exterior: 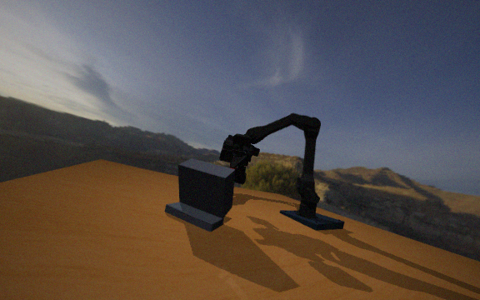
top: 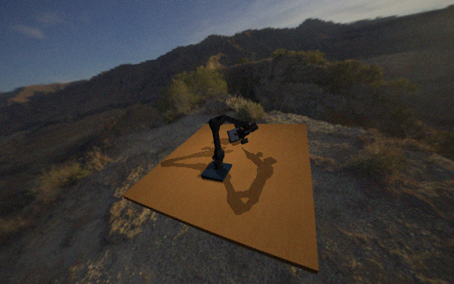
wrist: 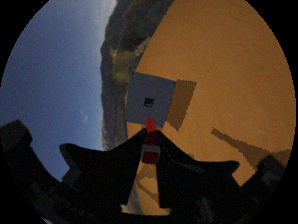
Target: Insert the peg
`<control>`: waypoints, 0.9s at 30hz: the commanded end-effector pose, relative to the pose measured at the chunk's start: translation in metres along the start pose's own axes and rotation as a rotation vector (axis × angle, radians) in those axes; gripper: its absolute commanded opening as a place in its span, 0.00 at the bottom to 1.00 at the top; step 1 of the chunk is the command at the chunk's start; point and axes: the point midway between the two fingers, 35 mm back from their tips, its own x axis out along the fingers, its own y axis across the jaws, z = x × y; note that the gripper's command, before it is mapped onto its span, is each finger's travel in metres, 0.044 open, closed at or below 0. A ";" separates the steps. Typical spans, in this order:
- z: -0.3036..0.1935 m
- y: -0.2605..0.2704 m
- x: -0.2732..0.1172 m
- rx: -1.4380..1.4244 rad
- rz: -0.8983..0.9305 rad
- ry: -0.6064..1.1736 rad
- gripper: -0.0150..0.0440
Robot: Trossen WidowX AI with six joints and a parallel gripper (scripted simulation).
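Note:
The red peg [wrist: 151,123] is held between the gripper's fingers, its far end pointing at the panel and its near end square and flat-sided. My gripper [wrist: 150,132] [top: 237,135] is shut on it, raised above the table on the robot's side of the panel. The blue-grey sloped panel [wrist: 137,89] [exterior: 203,189] [top: 232,136] faces the arm. Its dark square hole [wrist: 149,102] shows in the wrist view, beyond the peg's tip, which overlaps the panel's near edge there. The peg appears outside the hole. The exact gap between tip and panel cannot be told.
The panel stands on a low grey foot [exterior: 194,216] on the orange-brown table [top: 286,233] [exterior: 77,233]. The arm's base [top: 217,172] [exterior: 312,220] is on the same table. Shadows of the arm and panel fall across the top.

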 end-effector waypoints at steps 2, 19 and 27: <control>0.000 -0.003 -0.004 0.022 0.021 -0.015 0.25; 0.005 -0.004 0.009 0.030 0.032 -0.033 0.25; 0.007 -0.004 0.016 0.035 0.041 -0.043 0.25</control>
